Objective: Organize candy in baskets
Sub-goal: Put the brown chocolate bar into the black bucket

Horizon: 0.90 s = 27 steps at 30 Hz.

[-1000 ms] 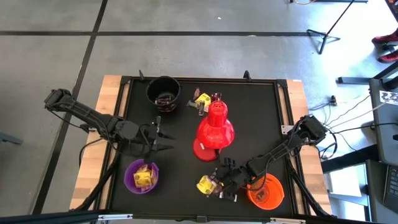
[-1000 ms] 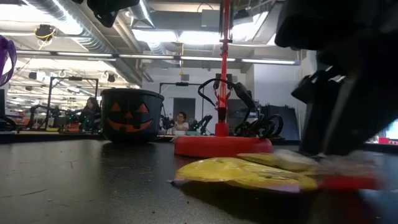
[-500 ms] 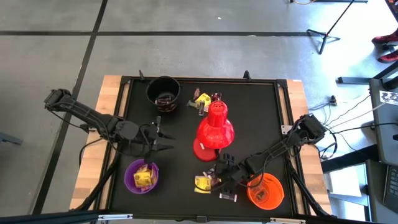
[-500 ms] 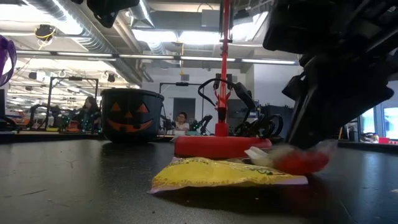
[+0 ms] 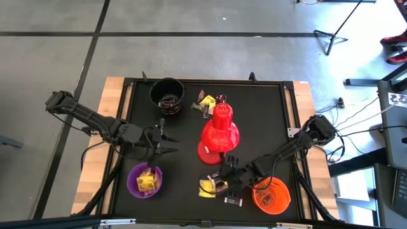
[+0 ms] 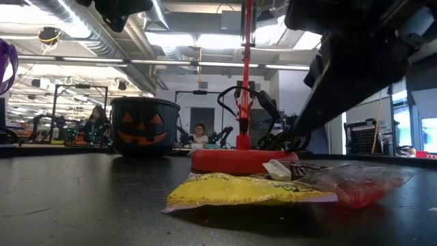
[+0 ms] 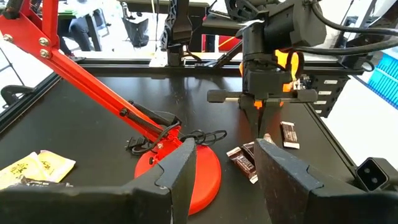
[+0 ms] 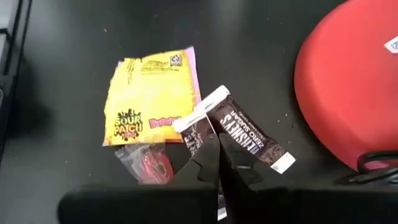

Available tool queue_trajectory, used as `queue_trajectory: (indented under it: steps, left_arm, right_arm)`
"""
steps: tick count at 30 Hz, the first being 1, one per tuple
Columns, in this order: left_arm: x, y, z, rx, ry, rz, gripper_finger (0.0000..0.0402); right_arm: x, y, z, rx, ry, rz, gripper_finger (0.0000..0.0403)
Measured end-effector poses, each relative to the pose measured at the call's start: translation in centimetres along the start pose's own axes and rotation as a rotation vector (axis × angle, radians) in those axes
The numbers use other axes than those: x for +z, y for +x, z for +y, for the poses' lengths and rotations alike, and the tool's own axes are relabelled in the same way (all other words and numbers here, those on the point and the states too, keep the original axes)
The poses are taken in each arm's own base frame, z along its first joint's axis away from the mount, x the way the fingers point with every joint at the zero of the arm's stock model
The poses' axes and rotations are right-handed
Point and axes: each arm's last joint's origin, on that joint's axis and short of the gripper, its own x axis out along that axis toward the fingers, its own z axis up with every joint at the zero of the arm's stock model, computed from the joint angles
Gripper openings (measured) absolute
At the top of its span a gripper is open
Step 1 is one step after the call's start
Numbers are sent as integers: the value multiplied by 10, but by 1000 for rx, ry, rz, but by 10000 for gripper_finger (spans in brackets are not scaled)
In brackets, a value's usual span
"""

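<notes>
Yellow candy wrapper (image 6: 249, 190) lies flat in the foreground, a clear red-filled packet (image 6: 355, 186) touching its right end. Red lamp base (image 6: 244, 160) behind. Black pumpkin-face bucket (image 6: 143, 128) stands upright, left.

Yellow wrapper (image 8: 152, 96): "SOUR PATCH" is read in dark letters on the flat packet with a pink edge; a small pink word beside it cannot be made out, and the fine print block near its far end is too small to read.
Brown bar wrapper (image 8: 245, 138): "HERSHEY'S" in silver letters is read, followed by "ZERO SUGAR", though the smaller line is read with some doubt.
Second brown wrapper (image 8: 194, 134): lettering is partly hidden; nothing is legible.
Black bucket (image 6: 144, 127): an orange jack-o'-lantern face is printed; no words are seen.
</notes>
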Motion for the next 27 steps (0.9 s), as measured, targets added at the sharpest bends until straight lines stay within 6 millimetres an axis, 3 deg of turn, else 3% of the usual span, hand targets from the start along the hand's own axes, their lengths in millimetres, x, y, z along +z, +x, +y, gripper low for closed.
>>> queue_trajectory:
  steps: [5,14,18,22,27]
  left_arm:
    - [0,0,0,0,0,0,153]
    - [0,0,0,2,-1,-1,153]
    - [0,0,0,3,-1,-1,153]
    - [0,0,0,6,0,0,153]
    - [-4,6,-1,11,2,27,153]
  right_arm:
    - [-3,6,1,11,-1,22,25]
    - [-17,27,0,4,39,87,142]
    - [-18,29,0,-13,57,81,169]
    - [-18,30,-1,-39,52,71,153]
    - [-19,30,-2,-56,49,69,73]
